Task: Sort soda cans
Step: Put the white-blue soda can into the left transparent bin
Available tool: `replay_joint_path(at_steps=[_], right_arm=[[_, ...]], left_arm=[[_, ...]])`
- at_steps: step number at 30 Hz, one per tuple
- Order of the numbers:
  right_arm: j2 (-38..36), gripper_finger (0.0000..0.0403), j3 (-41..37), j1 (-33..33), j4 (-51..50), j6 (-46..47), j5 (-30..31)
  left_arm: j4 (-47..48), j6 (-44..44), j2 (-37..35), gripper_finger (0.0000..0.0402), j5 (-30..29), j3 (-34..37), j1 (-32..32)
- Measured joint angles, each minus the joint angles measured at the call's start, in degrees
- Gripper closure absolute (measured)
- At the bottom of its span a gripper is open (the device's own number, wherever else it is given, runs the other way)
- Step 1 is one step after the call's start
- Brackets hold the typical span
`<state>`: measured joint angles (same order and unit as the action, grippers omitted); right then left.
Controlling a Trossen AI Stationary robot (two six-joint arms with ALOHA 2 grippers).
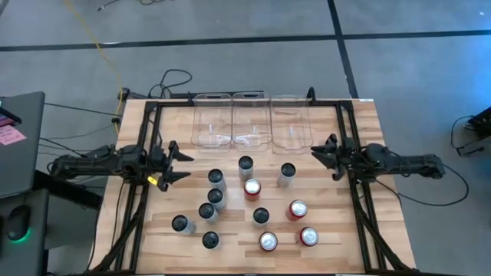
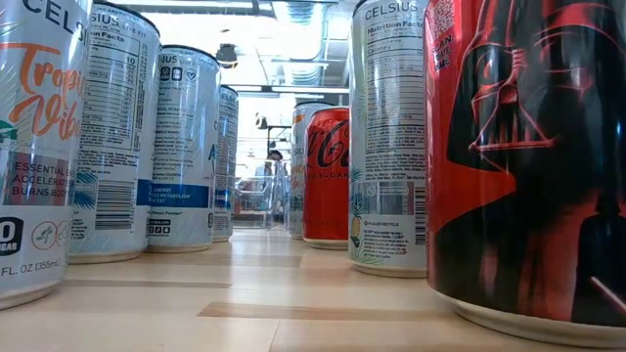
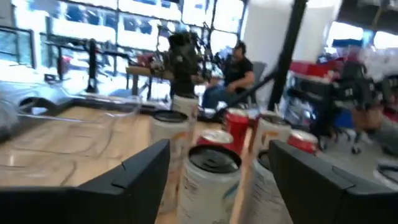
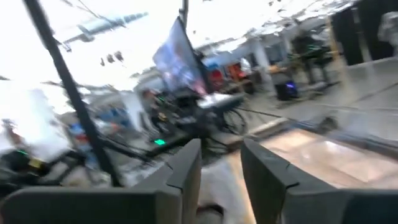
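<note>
Several silver-grey soda cans (image 1: pixel 215 197) with dark tops and several red soda cans (image 1: pixel 298 208) stand upright on their bases, scattered over the middle and near part of the wooden table. The low view shows them close up, a red can (image 2: pixel 528 156) nearest. My left gripper (image 1: pixel 181 164) hovers open at the table's left side, pointing toward the cans; a silver can (image 3: pixel 210 180) stands beyond its fingers (image 3: pixel 143 168), untouched. My right gripper (image 1: pixel 321 157) hovers at the right side, open by a narrow gap (image 4: pixel 221 152), nothing between its fingers.
Three clear plastic bins (image 1: pixel 250 121) stand side by side at the table's far edge. Dark frame rails (image 1: pixel 360 215) run along the left and right sides. Bare wood lies between each gripper and the cans. A seated person (image 3: pixel 233 71) shows in the room beyond.
</note>
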<state>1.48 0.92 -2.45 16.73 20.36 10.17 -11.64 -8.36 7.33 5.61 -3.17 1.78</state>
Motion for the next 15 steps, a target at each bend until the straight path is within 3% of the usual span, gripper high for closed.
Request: replay_joint_path(at_steps=[8, 15], right_arm=[[0.67, 0.0217, 0.29, -7.83, 3.18, -1.45, 2.94], [3.22, 0.0153, 0.31, -7.67, 9.83, -10.29, 9.49]], left_arm=[[-0.24, 6.05, 5.57, 0.0126, -2.31, -1.21, 0.0], [-3.84, 11.88, 13.84, 0.0126, -3.23, -1.23, 0.28]])
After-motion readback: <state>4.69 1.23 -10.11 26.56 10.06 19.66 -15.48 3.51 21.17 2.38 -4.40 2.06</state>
